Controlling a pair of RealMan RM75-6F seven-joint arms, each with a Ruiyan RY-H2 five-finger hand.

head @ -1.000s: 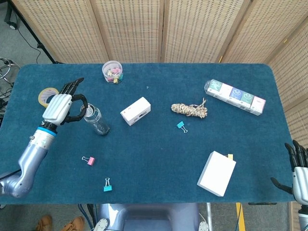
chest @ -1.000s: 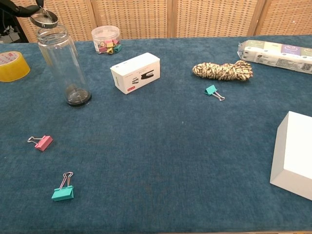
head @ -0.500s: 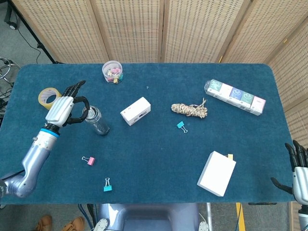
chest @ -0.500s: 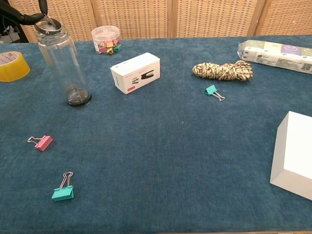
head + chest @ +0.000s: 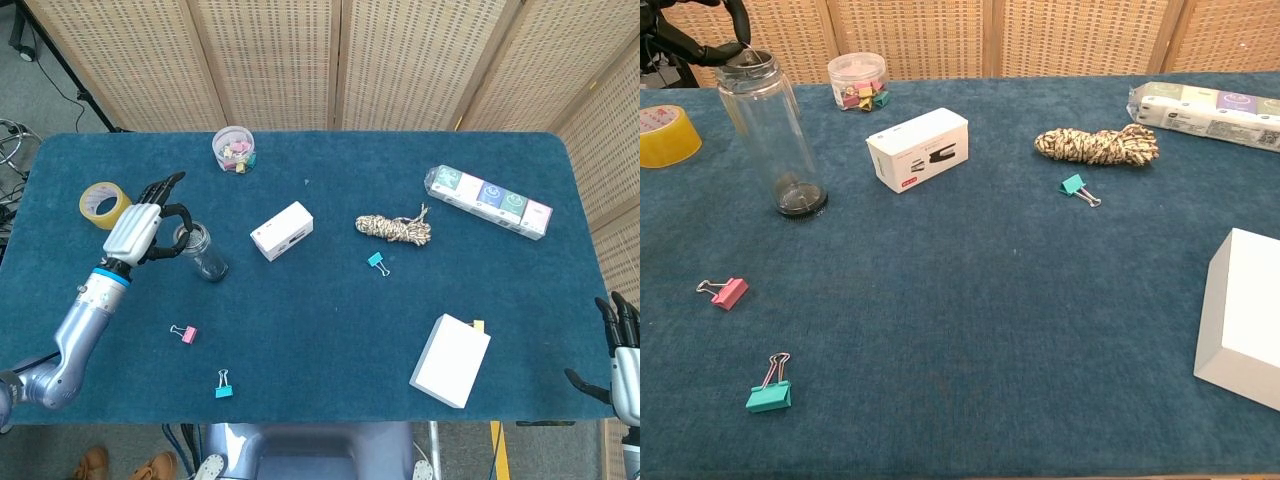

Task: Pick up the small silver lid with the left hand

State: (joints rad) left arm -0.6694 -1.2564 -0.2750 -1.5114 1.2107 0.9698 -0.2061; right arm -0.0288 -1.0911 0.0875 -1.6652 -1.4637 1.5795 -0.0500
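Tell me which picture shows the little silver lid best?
The chest view. There the small silver lid shows from the side, sitting on top of the clear bottle, with the left hand pinching it. The head view looks down from above, so the lid is only a tiny ring beside the hand.

Deep blue worktop (image 5: 320, 300); yellow tape roll (image 5: 103, 204); clear bottle (image 5: 772, 135) with a silver lid (image 5: 746, 63); white box (image 5: 919, 148) with black print; beige-and-brown speckled rope (image 5: 394, 228); pink clip (image 5: 726, 292); teal clips (image 5: 769, 394) (image 5: 376, 262); left robot hand (image 5: 140, 226) white with black fingers (image 5: 165, 184)
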